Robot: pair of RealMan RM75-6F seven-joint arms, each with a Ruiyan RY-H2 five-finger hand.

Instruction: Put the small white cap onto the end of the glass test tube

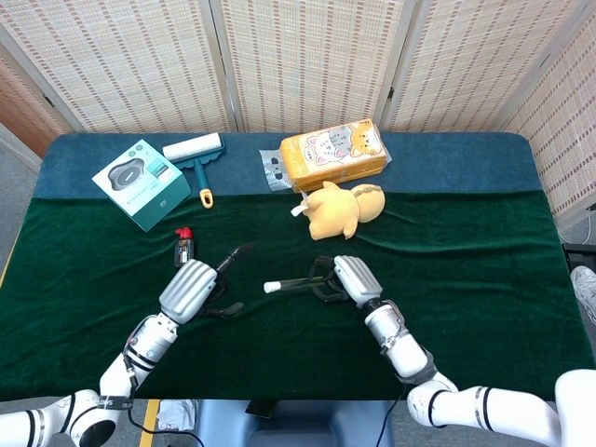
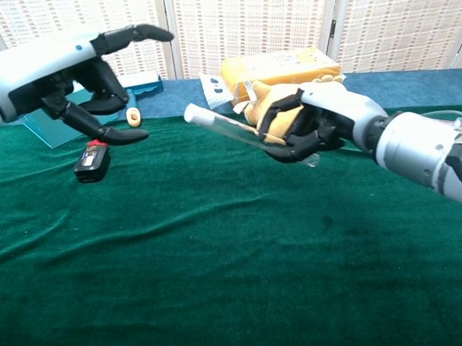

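The right hand [image 2: 305, 129] grips the glass test tube [image 2: 248, 133] above the green table [image 2: 219, 280], the tube slanting toward the left hand [image 2: 76, 72]. The small white cap [image 2: 192, 114] sits on the tube's free end. The left hand holds nothing, fingers spread apart, well clear of the cap, above a small black device [image 2: 91, 159].

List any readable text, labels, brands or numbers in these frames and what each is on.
None reads clearly.
Teal box: product picture and small print, too blurred to read.
Yellow cat-print pack: cartoon cats, no lettering I can make out.
Small card beside the pack: dark marks, too small.
Black device with red cap: markings too small.
Test tube and its white cap: no visible markings.
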